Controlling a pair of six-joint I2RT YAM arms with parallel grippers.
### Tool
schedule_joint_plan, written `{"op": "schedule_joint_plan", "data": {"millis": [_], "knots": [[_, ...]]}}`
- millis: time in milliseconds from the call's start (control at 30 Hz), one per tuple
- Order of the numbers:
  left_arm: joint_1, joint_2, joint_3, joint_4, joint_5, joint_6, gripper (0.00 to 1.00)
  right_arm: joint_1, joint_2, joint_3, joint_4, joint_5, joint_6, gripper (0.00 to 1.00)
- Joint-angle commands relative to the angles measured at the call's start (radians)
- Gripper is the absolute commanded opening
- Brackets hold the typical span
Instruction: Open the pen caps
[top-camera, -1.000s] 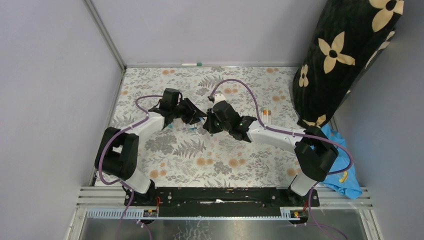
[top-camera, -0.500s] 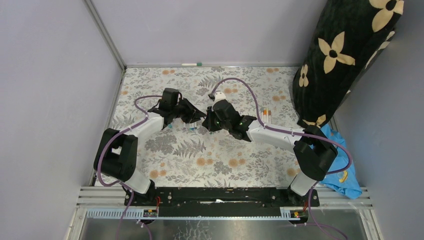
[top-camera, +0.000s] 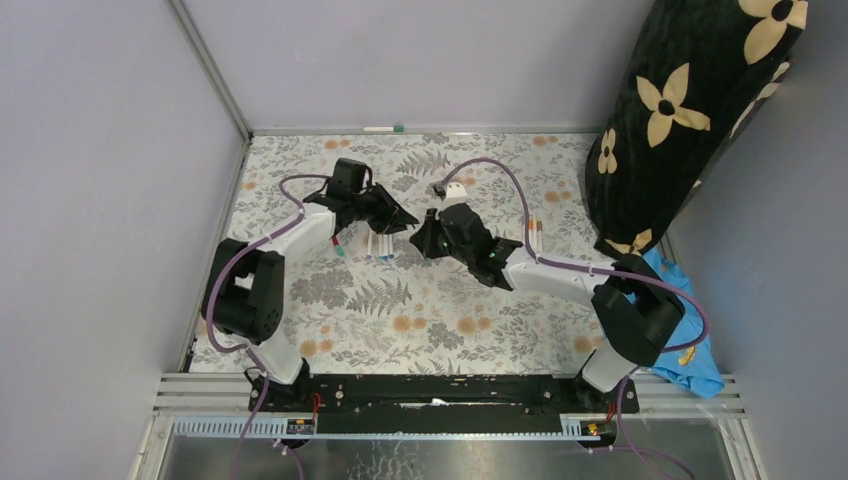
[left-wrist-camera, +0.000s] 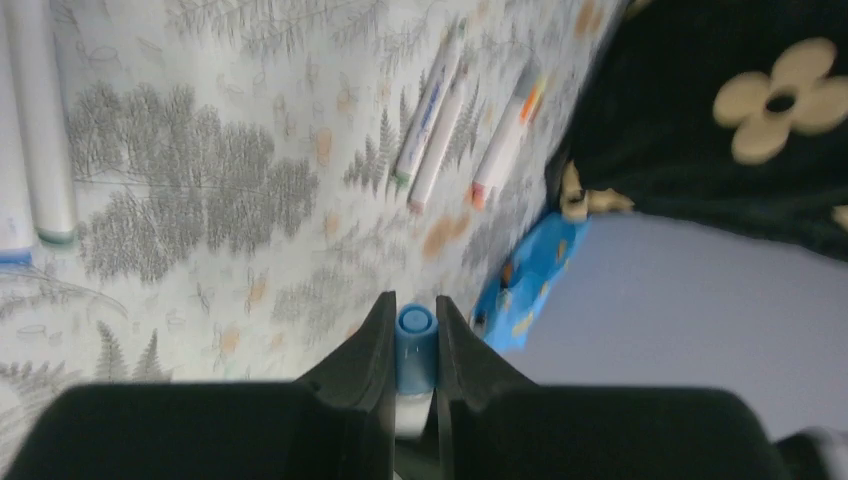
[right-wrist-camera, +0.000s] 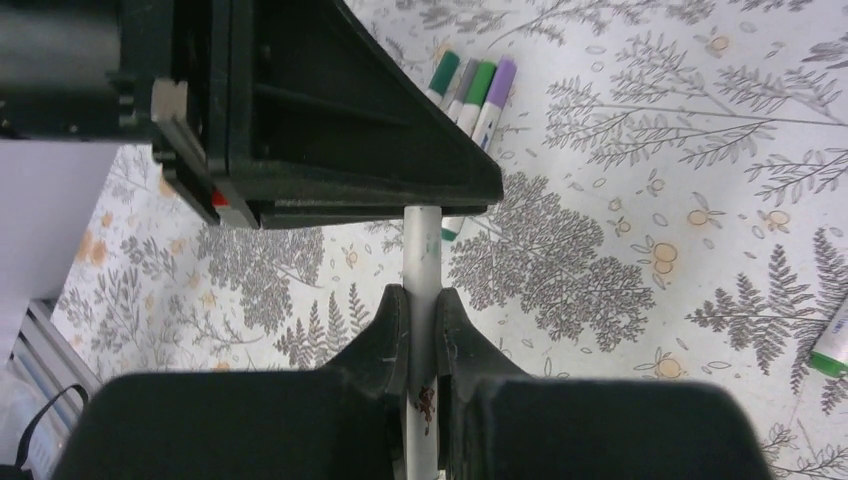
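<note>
Mid-pull on one pen: my left fingers (left-wrist-camera: 411, 345) are clamped on the blue cap (left-wrist-camera: 415, 338), my right fingers (right-wrist-camera: 421, 335) are pinched tight on the white barrel (right-wrist-camera: 421, 250), both held up over the middle of the tabletop (top-camera: 440, 320). From the right wrist view the barrel runs into the left fingers, so I judge the cap isn't clear yet. Next I need a straight pull apart along the pen axis, grips firm, no twist. More pens (left-wrist-camera: 432, 120) lie flat on the tabletop, caps on. Print on those is too blurred to read; no brand legible
</note>
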Motion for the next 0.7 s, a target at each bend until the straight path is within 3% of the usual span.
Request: {"op": "schedule_joint_plan", "data": {"millis": [0, 133, 300, 500, 667], "knots": [[0.106, 0.097, 0.206, 0.037, -0.117, 0.055, 0.0, 0.017, -0.082, -0.118, -0.111, -0.057, 0.035, 0.0], [0.113, 0.177, 0.296, -0.02, -0.153, 0.096, 0.0, 0.017, -0.105, -0.157, -0.108, -0.06, 0.041, 0.0], [0.116, 0.192, 0.293, -0.041, -0.184, 0.136, 0.0, 0.017, -0.122, -0.17, -0.119, -0.002, 0.039, 0.0], [0.107, 0.194, 0.321, -0.316, -0.431, 0.36, 0.0, -0.013, -0.098, -0.095, -0.183, 0.12, -0.002, 0.0], [0.107, 0.182, 0.262, -0.398, -0.635, 0.422, 0.0, -0.065, -0.045, -0.041, -0.21, 0.181, -0.032, 0.0]]}}
